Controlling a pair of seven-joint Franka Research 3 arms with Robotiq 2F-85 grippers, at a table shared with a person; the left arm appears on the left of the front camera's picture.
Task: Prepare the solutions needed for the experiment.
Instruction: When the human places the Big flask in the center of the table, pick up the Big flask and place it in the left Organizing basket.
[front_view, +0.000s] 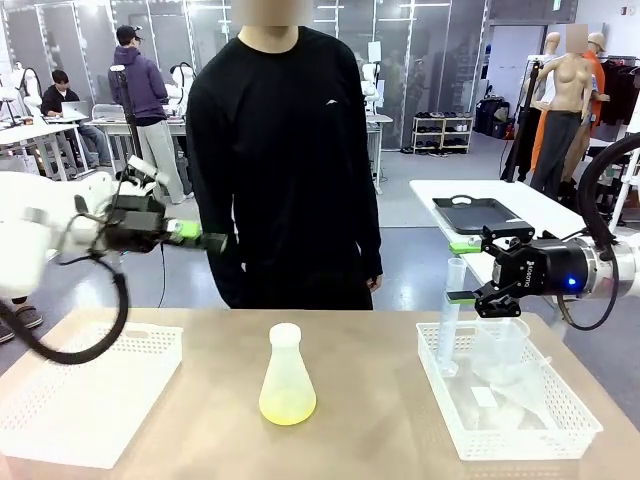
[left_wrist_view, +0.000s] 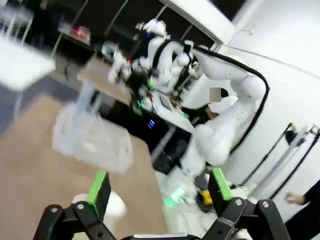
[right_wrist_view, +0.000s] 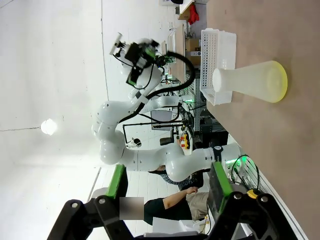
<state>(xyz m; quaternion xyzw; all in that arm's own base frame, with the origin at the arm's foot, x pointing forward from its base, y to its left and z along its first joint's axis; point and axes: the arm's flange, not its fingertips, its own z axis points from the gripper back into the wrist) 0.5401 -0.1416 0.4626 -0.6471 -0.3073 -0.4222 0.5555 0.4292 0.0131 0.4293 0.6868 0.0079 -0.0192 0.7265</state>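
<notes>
Solutions (front_view: 287, 406): shallow yellow-green layer at bottom of flask (front_view: 285, 355), upright mid-counter (front_view: 380, 430), between left basket (front_view: 60, 430) and right basket (front_view: 520, 442). Left gripper (front_view: 222, 241) hovers up high, jaws released, empty. Right gripper (front_view: 452, 270) over right basket, same deal.

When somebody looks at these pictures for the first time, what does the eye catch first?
The conical flask stands in the middle of the table, with a shallow pale yellow-green solution in its bottom. The left gripper and right gripper hang open at either side, and a person in black stands at the far edge.
</notes>
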